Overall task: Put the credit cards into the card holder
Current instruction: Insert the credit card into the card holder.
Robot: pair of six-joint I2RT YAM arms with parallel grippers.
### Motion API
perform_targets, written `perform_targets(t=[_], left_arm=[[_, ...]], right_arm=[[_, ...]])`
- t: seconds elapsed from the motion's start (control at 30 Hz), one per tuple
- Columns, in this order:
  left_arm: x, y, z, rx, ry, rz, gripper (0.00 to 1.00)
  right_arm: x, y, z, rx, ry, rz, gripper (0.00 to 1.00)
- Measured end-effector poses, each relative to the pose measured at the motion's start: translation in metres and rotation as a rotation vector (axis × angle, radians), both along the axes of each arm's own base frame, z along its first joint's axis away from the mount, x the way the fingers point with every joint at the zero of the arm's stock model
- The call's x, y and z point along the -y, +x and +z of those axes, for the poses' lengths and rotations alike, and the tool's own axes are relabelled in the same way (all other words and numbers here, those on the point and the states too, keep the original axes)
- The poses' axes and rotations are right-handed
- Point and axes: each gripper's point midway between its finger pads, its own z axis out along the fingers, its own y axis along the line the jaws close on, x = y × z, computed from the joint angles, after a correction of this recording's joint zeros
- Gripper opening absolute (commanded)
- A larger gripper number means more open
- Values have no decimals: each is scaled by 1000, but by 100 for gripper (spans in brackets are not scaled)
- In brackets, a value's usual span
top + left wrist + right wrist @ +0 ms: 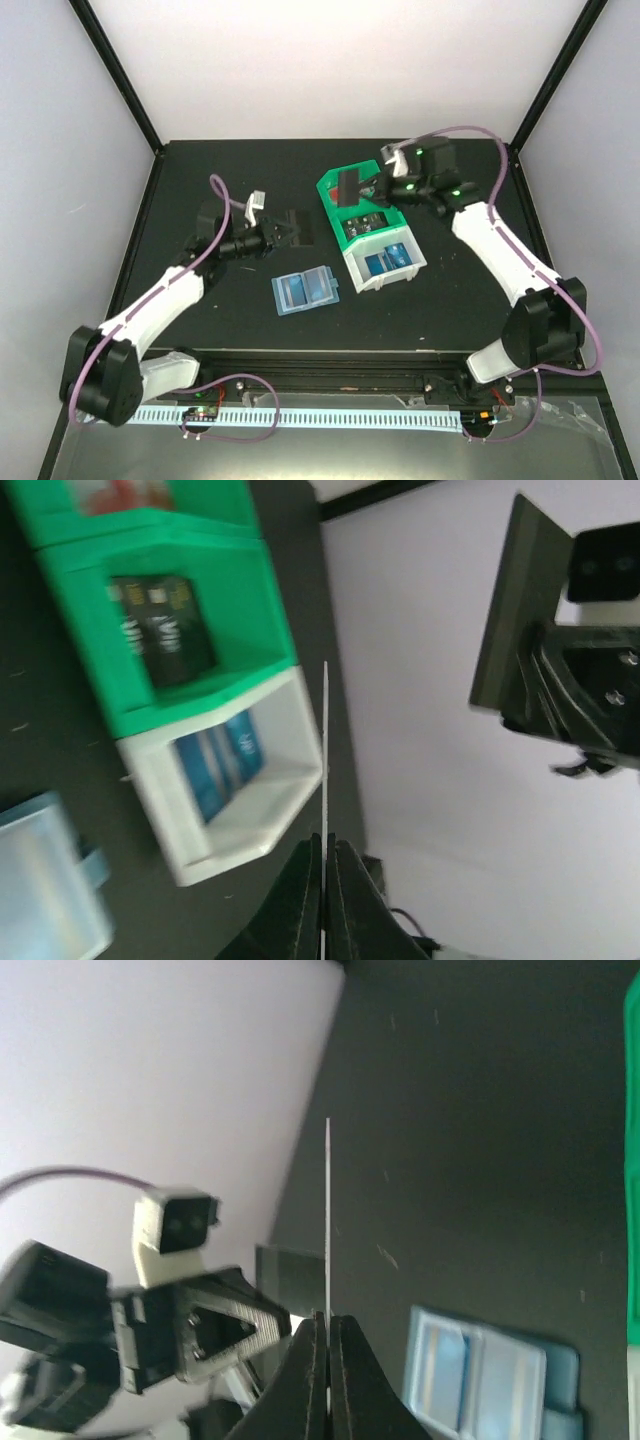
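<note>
Clamping 1 credit card (300, 228), the left end effector (278, 232) hovered near the open card holder (305, 291); right end effector (372, 186) pinched a second card (347, 187). Next, probably lining up a sleeve (321, 285).

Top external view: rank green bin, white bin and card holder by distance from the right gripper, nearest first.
1. The green bin, at the back; the right gripper, holding a credit card, hangs over its far end.
2. The white bin, joined to the green bin's near side.
3. The card holder, lying open further left, near table centre.
</note>
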Motion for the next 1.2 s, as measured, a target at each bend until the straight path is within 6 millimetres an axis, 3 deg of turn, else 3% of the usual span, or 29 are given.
perform_targets(t=[0.07, 0.2, 0.3, 0.47, 0.6, 0.77, 1.0, 1.2], left_arm=[[-10, -14, -18, -10, 44, 52, 2], [-26, -35, -74, -94, 144, 136, 2], [-33, -45, -108, -155, 206, 174, 2], [-34, -55, -138, -183, 261, 209, 2], [-29, -55, -157, -219, 275, 221, 2], [-14, -62, -175, -266, 282, 194, 1], [-12, -67, -181, -284, 270, 210, 1], [-14, -65, -183, -291, 278, 235, 1]], right_arm=[[-19, -18, -22, -13, -80, 41, 1], [-48, -64, -81, -59, -258, 126, 1], [-51, -91, -126, -101, -384, 158, 1], [-46, -109, -171, -130, -515, 164, 1], [-45, -113, -190, -135, -564, 163, 1], [-47, -112, -199, -126, -572, 167, 1], [-56, -111, -200, -115, -533, 194, 1], [-62, -112, -217, -137, -537, 223, 1]])
